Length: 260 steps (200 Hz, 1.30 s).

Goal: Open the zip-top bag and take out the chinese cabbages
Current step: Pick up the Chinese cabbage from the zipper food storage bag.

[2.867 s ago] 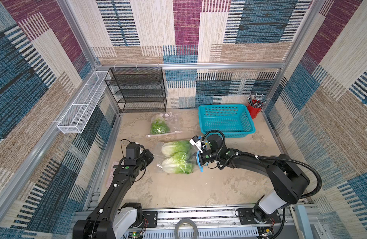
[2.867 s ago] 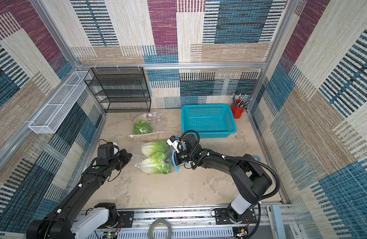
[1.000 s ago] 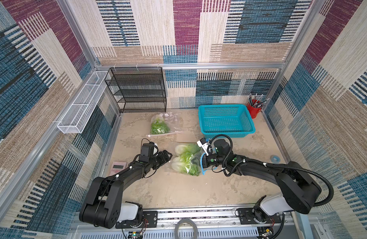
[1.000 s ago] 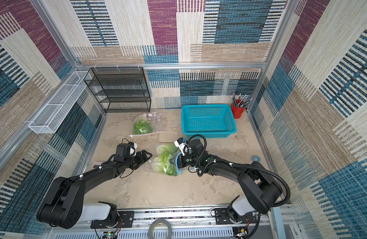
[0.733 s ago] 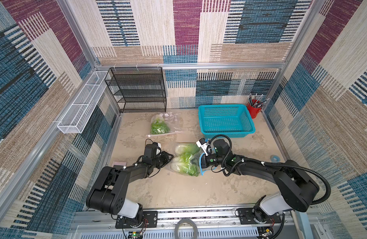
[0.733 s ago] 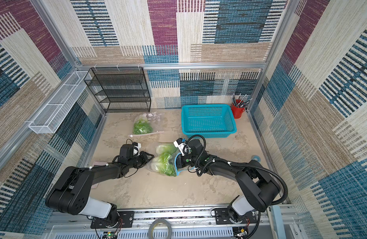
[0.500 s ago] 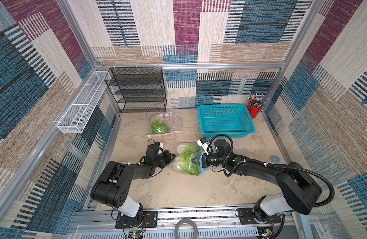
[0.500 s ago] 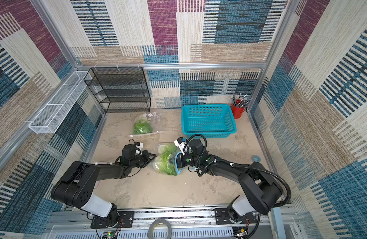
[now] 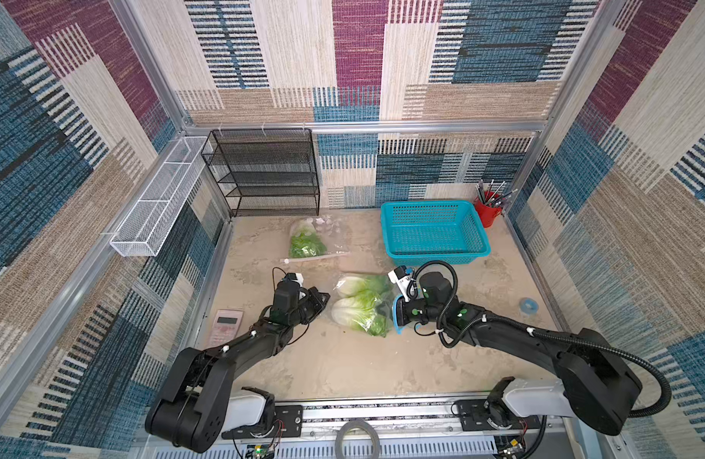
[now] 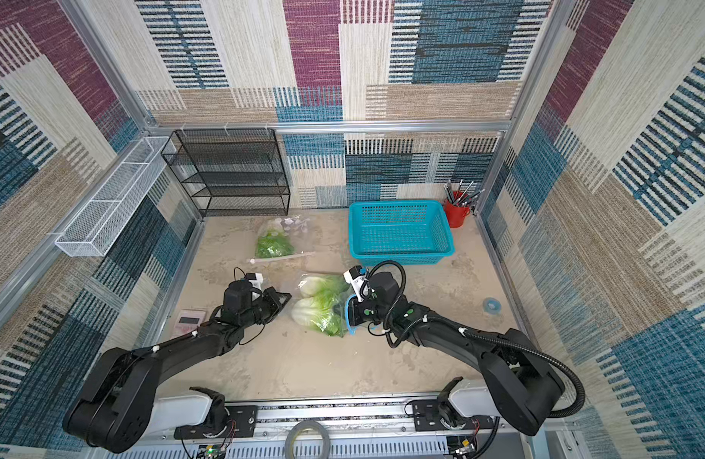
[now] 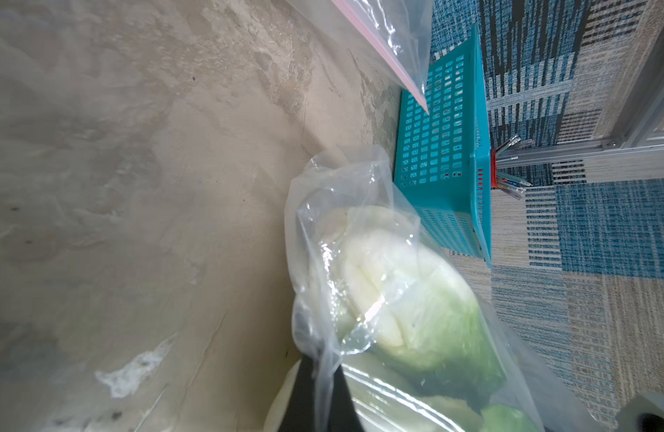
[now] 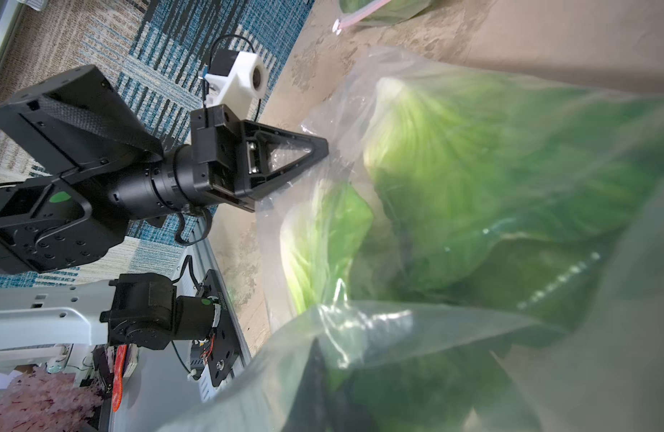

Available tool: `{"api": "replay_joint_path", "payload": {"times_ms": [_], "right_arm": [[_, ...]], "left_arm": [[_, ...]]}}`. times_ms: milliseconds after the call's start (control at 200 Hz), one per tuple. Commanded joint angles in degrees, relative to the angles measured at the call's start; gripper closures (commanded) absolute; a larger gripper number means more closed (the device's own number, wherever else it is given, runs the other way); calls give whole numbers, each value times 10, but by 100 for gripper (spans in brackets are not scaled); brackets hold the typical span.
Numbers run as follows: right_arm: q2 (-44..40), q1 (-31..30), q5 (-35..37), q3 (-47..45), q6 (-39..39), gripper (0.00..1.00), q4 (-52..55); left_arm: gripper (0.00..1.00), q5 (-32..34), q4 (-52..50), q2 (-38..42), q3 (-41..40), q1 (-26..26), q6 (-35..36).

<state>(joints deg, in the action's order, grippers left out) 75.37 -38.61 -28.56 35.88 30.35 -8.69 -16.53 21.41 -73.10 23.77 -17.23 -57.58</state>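
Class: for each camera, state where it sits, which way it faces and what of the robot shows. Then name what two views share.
Top views: high above the front, looking down at the table; left arm, right arm, left gripper and right gripper show.
Left wrist: on the left arm, facing across the zip-top bag to the teal basket; its fingers and a bit of the right wrist camera show.
Right wrist: on the right arm, facing over the bag at the left gripper.
Shared: both wrist views show the chinese cabbages in the bag.

The left gripper (image 9: 323,298) has swung in to the clear plastic zip-top bag (image 9: 361,308) and closed on its left edge, uncovering a flat pink calculator (image 9: 226,326); the bag has shifted rightward.
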Motion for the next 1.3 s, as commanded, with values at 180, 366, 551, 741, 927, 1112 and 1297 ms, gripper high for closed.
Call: {"api": "replay_joint_path", "payload": {"times_ms": [180, 366, 551, 741, 927, 1112, 1297], "right_arm": [[-26, 2, 25, -19, 1, 100, 5], [-33, 4, 22, -27, -1, 100, 7], [-64, 11, 37, -37, -8, 100, 24], [-98, 20, 45, -44, -18, 100, 41], [-143, 26, 62, -49, -27, 100, 65], [-177, 33, 81, -47, -40, 100, 110], [-212, 43, 111, -49, -43, 100, 143]], "left_arm": [[100, 195, -134, 71, -14, 5, 45], [100, 219, -162, 89, -16, 5, 54], [100, 244, -189, 115, -17, 5, 65], [100, 259, -216, 125, -11, 5, 77], [100, 276, -244, 117, -2, 6, 86], [100, 288, -252, 115, 4, 7, 92], [100, 302, -267, 113, 12, 8, 103]]}}
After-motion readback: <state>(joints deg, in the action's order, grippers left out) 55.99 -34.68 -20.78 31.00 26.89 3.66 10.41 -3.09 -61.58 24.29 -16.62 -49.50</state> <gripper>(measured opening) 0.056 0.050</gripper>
